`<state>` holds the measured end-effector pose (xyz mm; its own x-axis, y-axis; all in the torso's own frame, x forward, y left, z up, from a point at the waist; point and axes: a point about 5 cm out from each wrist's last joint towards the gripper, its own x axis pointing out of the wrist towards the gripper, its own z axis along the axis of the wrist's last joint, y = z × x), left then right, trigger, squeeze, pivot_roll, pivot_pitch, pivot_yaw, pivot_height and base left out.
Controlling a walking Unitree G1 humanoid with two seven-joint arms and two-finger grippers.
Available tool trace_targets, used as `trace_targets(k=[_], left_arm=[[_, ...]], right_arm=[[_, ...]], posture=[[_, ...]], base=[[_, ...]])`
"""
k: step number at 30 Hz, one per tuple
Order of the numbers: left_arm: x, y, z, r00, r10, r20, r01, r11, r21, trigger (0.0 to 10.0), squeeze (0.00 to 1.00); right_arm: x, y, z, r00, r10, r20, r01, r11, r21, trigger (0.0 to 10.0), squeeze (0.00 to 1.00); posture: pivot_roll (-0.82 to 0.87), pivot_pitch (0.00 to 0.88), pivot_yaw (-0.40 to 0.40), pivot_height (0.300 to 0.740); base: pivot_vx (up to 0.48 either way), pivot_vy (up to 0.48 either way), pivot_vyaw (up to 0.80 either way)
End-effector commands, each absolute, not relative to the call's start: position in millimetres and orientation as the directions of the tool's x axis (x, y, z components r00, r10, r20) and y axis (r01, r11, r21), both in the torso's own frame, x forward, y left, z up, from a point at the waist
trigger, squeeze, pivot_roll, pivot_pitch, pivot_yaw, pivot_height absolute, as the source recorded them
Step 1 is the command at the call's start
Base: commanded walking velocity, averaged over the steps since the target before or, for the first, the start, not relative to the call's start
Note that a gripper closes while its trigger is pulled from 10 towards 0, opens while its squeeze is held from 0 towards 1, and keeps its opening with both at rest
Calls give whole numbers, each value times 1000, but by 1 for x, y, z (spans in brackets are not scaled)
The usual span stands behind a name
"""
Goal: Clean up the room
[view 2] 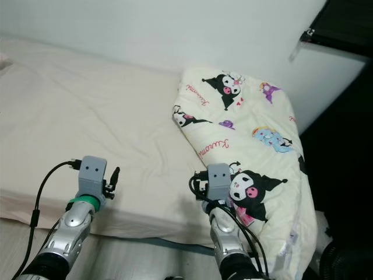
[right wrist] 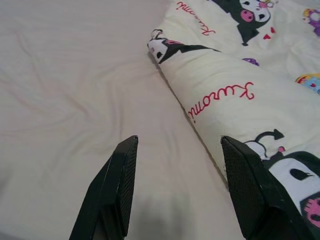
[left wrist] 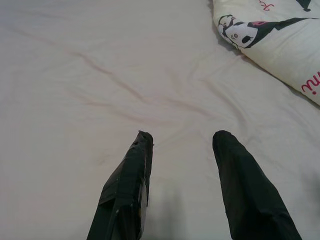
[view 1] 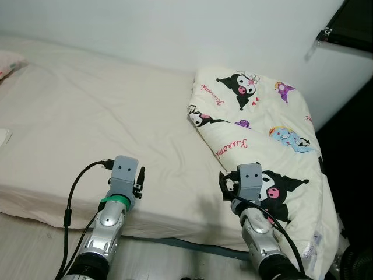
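Observation:
A cream quilt (view 1: 262,128) printed with cartoon characters lies folded on the right side of a bed with a pale sheet (view 1: 87,128). My left gripper (left wrist: 182,140) is open over the bare sheet near the bed's front edge, nothing between its fingers (left wrist: 130,175). Also open, my right gripper (right wrist: 177,142) hovers at the quilt's near edge (right wrist: 220,100), one finger (right wrist: 245,185) over the quilt and the other over the sheet. Both wrists (view 1: 123,181) (view 1: 249,186) rise from below the mattress edge.
A pink-patterned pillow corner (view 1: 9,63) lies at the far left of the bed. A white wall (view 1: 175,29) runs behind it. A dark shelf (view 1: 349,26) hangs at the upper right, above a dark gap (view 1: 349,151) beside the bed. Light floor (view 1: 29,245) lies below the mattress.

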<state>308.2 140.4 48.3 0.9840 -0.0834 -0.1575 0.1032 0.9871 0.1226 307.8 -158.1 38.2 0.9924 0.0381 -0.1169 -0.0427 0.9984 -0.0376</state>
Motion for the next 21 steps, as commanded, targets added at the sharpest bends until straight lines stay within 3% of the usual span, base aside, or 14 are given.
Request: trace_targets(k=[1, 21], left_arm=[[306, 137, 44, 979, -95, -178, 117, 986, 118, 10000, 0], [307, 138, 45, 979, -99, -176, 122, 985, 123, 10000, 0]], right_arm=[[305, -166, 34, 990, 6, -140, -12, 999, -45, 10000, 0], [306, -164, 36, 992, 8, -124, -13, 999, -41, 10000, 0]], posture=[[45, 22, -41, 740], [46, 21, -31, 675]], base=[[0, 0, 0], [0, 0, 0]])
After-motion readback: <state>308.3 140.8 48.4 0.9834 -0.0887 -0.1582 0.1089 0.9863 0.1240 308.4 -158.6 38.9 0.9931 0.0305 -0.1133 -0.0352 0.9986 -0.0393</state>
